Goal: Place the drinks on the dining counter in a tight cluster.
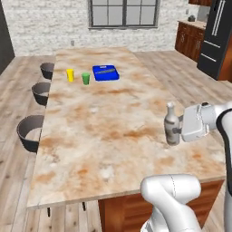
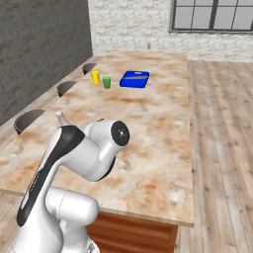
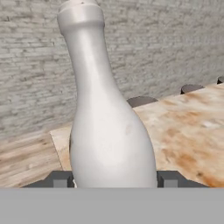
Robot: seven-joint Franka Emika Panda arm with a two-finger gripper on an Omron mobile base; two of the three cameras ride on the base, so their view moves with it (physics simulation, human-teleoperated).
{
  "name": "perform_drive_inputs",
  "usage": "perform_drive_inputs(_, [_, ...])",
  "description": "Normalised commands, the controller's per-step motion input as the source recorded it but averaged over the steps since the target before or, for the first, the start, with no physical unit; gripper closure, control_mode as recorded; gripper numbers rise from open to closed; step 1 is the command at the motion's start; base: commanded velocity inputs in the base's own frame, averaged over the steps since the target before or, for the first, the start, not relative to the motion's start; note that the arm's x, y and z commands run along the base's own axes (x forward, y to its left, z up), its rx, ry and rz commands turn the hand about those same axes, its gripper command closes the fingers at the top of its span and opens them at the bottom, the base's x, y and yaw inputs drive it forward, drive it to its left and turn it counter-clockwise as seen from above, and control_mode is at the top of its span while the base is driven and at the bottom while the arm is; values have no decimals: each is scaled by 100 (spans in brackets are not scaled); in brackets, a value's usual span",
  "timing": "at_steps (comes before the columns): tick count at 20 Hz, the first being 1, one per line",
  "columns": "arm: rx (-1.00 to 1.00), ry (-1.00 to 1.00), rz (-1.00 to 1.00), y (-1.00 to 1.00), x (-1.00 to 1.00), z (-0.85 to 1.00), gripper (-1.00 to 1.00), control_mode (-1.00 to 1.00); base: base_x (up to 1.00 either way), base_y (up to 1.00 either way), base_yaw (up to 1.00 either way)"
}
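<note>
A tall grey-beige glass bottle (image 1: 171,123), one of the drinks, stands upright near the right edge of the dining counter (image 1: 104,118). My gripper (image 1: 175,132) comes in from the right and is shut on its lower body. In the hand view the bottle (image 3: 107,131) fills the middle, and a dark fingertip (image 3: 168,178) presses on each side of its base. From the right base view just the bottle's neck (image 2: 61,117) peeks out behind my arm. I cannot tell whether its base touches the marbled top.
A yellow cup (image 1: 70,74), a green cup (image 1: 85,78) and a blue tray (image 1: 105,72) sit at the counter's far end. Dark round stools (image 1: 31,131) line the left side. A black fridge (image 1: 216,36) stands far right.
</note>
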Motion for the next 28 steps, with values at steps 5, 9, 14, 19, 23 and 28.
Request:
perform_drive_inputs(5, [0, 0, 0, 0, 0, 0, 100, 100, 27, 92, -18])
perform_drive_inputs(9, [0, 0, 0, 0, 0, 0, 100, 100, 30, 100, -29])
perform_drive_inputs(14, [-1, 0, -4, 33, 20, 0, 100, -100, 5, 26, -7])
perform_drive_inputs(19, [0, 0, 1, 42, 88, -2, 100, -100, 0, 0, 0])
perform_drive_inputs(23, [0, 0, 15, 16, 100, -20, 100, -100, 0, 0, 0])
perform_drive_inputs(28, [-2, 0, 14, 11, 74, -19, 100, -100, 0, 0, 0])
